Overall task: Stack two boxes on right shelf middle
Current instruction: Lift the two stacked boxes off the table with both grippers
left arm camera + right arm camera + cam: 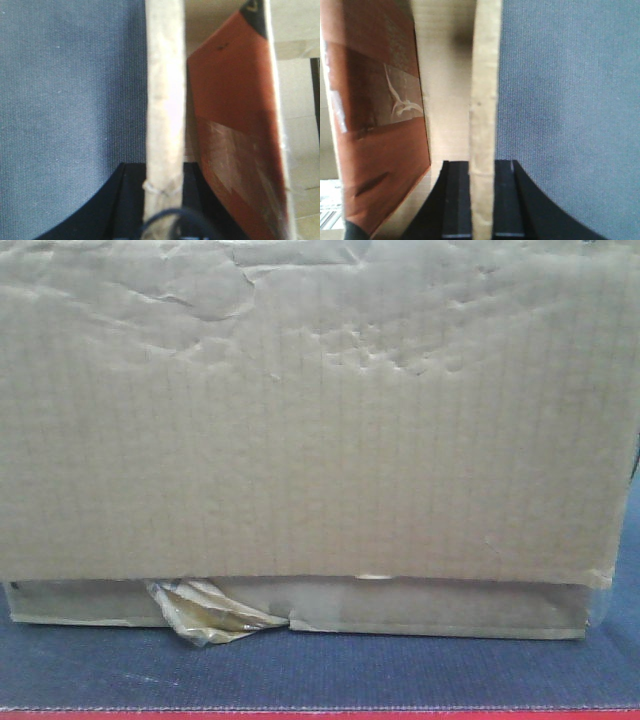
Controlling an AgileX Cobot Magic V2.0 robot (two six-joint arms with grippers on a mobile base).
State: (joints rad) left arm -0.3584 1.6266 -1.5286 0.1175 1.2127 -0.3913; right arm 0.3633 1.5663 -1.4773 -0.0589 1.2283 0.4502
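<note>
In the front view, a large brown cardboard box (320,410) with a dented face rests on a flatter box (450,605). Crumpled glossy tape (215,615) hangs from the flatter one. Neither gripper shows in that view. In the left wrist view, my left gripper (165,210) is shut on a thin upright cardboard edge (165,100), beside a reddish-brown taped face (235,150). My right gripper (482,200) is likewise shut on an upright cardboard edge (485,90), its black fingers (456,200) pressing both sides. Which box each edge belongs to I cannot tell. The shelf is out of view.
Both boxes stand on a blue textured mat (320,670) with a red front edge (320,714). The same mat lies outside each gripped edge (65,100) (570,100). A reddish-brown taped face (375,100) stands left of the right gripper.
</note>
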